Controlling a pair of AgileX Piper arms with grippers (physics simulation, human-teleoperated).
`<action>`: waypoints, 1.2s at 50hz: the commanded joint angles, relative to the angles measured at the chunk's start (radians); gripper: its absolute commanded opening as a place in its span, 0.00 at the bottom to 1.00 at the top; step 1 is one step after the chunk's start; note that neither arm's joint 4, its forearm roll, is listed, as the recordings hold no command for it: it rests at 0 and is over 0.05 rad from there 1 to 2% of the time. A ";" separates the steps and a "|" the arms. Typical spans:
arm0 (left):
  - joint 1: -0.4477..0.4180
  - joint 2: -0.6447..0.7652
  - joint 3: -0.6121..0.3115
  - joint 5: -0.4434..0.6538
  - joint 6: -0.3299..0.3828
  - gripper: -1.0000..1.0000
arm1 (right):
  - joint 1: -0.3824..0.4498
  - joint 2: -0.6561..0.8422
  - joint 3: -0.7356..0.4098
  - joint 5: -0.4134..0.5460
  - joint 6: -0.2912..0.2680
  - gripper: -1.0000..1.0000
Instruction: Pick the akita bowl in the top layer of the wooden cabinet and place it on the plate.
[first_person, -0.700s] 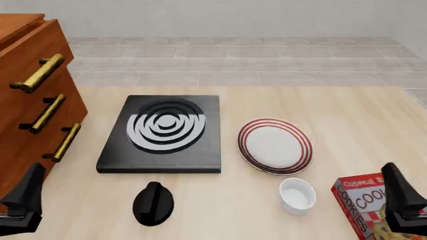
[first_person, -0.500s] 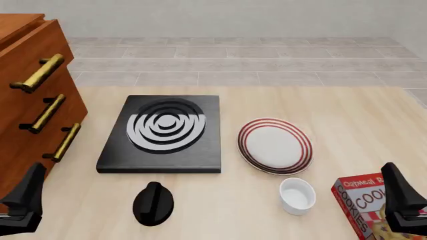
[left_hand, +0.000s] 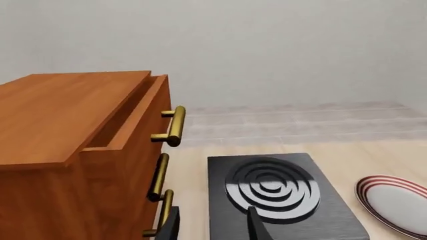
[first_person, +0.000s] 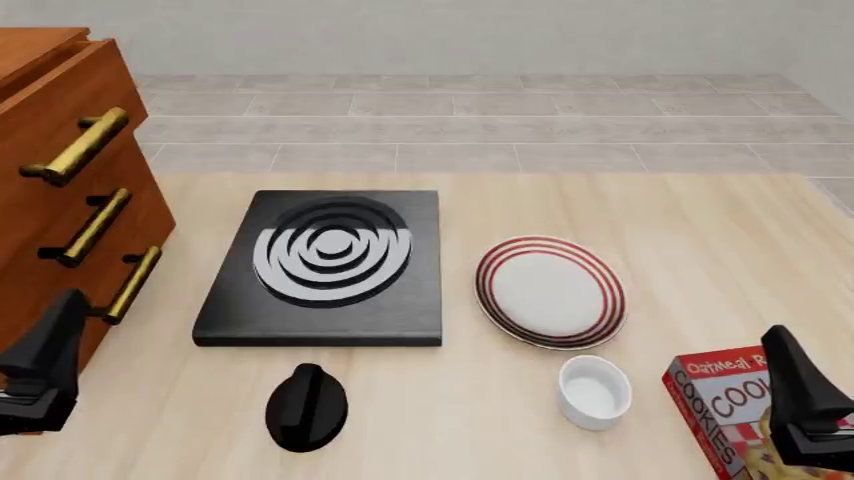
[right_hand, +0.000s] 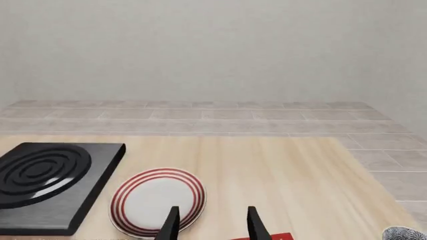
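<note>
The wooden cabinet (first_person: 30, 265) (left_hand: 60, 110) stands at the table's left edge. Its top layer (first_person: 60, 105) sits a little way out, leaving a narrow gap behind the drawer front (left_hand: 152, 107) with its brass handle (left_hand: 175, 126). The akita bowl is just visible at the right wrist view's bottom-right edge. The red-ringed white plate (first_person: 550, 290) (right_hand: 158, 200) lies right of centre. My left gripper (first_person: 40, 375) (left_hand: 212, 227) is open and empty, low beside the cabinet's bottom drawer. My right gripper (first_person: 801, 400) (right_hand: 212, 225) is open and empty near the front right, short of the plate.
A black stove slab (first_person: 327, 265) with white rings lies between cabinet and plate. A black knob (first_person: 307, 405) sits in front of it. A white ramekin (first_person: 594, 390) and a red cookie box (first_person: 727, 405) stand near the right gripper. A speckled patch (right_hand: 403, 233) shows at the right wrist view's edge.
</note>
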 joint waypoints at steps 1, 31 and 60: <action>-0.019 0.082 -0.066 -0.023 -0.001 1.00 | 0.004 0.002 0.000 0.002 -0.006 1.00; -0.023 0.126 -0.330 0.184 0.016 1.00 | 0.018 0.093 0.006 -0.076 0.002 1.00; -0.053 0.279 -0.612 0.313 0.083 1.00 | 0.019 0.105 0.007 -0.089 0.012 1.00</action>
